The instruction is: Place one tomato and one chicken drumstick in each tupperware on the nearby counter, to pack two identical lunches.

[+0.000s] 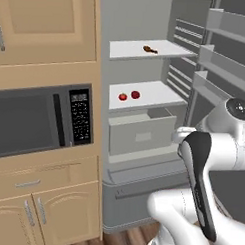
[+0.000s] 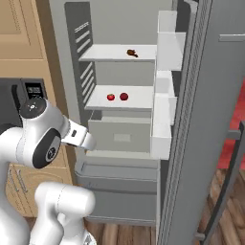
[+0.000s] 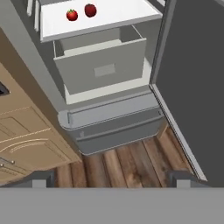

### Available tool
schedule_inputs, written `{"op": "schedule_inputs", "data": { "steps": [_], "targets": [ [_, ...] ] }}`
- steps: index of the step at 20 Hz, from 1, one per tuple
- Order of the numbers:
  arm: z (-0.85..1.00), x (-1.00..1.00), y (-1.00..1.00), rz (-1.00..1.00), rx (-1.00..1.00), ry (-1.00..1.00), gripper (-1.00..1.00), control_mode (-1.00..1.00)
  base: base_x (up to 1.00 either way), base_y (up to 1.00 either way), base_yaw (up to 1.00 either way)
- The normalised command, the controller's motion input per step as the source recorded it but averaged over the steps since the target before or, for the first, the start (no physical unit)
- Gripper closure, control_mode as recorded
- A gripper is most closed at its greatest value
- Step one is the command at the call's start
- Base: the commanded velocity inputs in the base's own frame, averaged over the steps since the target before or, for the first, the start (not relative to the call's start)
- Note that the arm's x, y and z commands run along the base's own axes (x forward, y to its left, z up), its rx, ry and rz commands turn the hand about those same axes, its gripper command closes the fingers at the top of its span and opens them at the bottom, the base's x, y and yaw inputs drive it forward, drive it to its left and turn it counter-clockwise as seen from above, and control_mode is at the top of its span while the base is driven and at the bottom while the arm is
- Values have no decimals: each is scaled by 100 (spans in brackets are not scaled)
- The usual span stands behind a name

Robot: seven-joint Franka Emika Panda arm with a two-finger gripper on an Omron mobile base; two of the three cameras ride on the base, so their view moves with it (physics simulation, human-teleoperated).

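Observation:
Two small red tomatoes (image 1: 123, 96) (image 1: 135, 95) lie side by side on the middle shelf of the open fridge, and they also sit at the top of the hand view (image 3: 72, 15) (image 3: 90, 9). One brownish chicken drumstick (image 1: 150, 49) (image 2: 132, 53) rests on the shelf above them. My gripper (image 3: 111, 181) is open and holds nothing. It hangs in front of the fridge, above the level of the tomato shelf, and looks down at the floor and the lower drawer. The tupperware and the counter are out of view.
A pulled-out grey crisper drawer (image 3: 103, 65) juts from the fridge under the tomatoes. The open fridge door (image 2: 206, 119) with its bins stands close on the right. A microwave (image 1: 39, 119) and tan cabinets (image 1: 56, 212) flank the left. Wooden floor (image 3: 127, 162) lies below.

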Motion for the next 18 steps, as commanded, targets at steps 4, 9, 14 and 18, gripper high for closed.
{"op": "schedule_inputs", "data": {
  "steps": [4, 9, 14, 18],
  "targets": [
    [0, 0, 0, 0, 0, 0, -100, 100, 26, -37, 0],
    [0, 0, 0, 0, 0, 0, -100, 100, 46, -13, 6],
    [0, 0, 0, 0, 0, 0, -100, 100, 71, -8, 14],
    [0, 0, 0, 0, 0, 0, -100, 100, 48, -33, 13]
  ]
}}
